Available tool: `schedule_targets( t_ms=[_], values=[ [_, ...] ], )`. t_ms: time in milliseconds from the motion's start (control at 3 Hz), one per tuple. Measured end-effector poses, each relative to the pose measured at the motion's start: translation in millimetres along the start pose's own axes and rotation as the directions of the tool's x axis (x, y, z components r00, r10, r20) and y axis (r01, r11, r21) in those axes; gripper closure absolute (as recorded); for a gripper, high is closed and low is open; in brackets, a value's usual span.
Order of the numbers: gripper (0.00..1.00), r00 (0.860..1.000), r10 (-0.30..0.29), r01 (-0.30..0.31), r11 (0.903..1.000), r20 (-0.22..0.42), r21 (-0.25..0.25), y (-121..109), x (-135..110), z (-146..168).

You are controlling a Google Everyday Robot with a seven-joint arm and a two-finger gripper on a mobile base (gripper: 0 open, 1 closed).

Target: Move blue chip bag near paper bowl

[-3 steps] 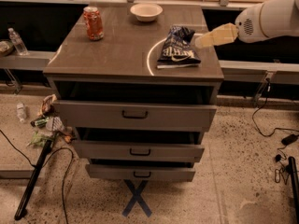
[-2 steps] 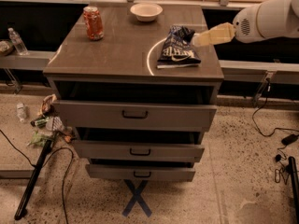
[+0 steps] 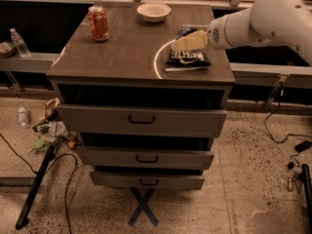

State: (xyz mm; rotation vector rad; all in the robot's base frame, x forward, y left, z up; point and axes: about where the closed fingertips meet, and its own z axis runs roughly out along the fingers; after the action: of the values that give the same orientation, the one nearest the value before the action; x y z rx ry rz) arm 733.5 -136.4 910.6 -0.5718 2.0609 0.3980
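One gripper (image 3: 177, 45) is over the blue chip bag (image 3: 188, 59).

Crinkled blue chip bag (image 3: 189, 59) lies beneath pincer (image 3: 177, 44), apart from upright paper bowl (image 3: 153, 13).

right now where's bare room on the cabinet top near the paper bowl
Bare: between soda can and paper bowl, plus front left of the cabinet top. Crowded: right side, where the claw hangs over the blue chip bag.
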Motion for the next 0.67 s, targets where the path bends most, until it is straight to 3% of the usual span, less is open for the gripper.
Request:
schedule_targets(
  t_ms=[333, 667],
  values=[
    [0.0, 1.0, -0.007, 0.008, 0.9997, 0.006, -0.025, 9.2, 5.2, 34.7],
    [0.21, 1.0, -0.011, 0.011, 0.9993, 0.011, -0.036, 7.2, 14.4, 71.3]
  ],
)
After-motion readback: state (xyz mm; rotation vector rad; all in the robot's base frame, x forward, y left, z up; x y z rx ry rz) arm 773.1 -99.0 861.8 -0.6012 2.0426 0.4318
